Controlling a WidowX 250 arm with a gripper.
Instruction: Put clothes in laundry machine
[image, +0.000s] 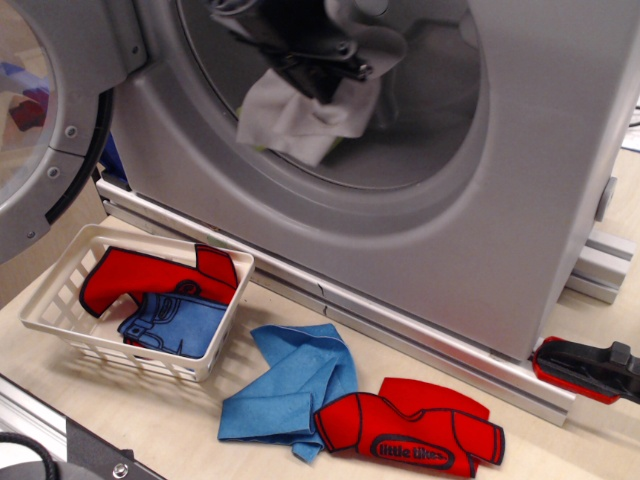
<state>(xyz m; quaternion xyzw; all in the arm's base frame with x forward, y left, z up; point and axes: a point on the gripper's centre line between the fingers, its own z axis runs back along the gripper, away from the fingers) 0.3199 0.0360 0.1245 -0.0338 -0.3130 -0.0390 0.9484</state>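
At the washer's drum mouth, a white cloth (300, 115) hangs limp from the dark claw (320, 62), which is clamped on its upper folds, the loose lower corners drooping just inside the drum's rim. Soft, light and floppy by the look of it, the cloth should fall free on release and is best pinched at a bunched fold rather than a flat edge. Behind it the washer (520, 200) shows its ribbed grey drum, with the round door (45, 120) swung wide at left. Below, on the counter (150, 410), a white basket (60, 330) holds a red shirt (130, 275) with jeans (175, 325) lying partly over it. Just beside the basket a blue cloth (295, 385) lies crumpled, touching a second red shirt (420, 435) printed with a logo. A red-and-black clamp (590, 368) sits at the washer's foot on the right. Four garments appear yet to be loaded, each as slack as the first.
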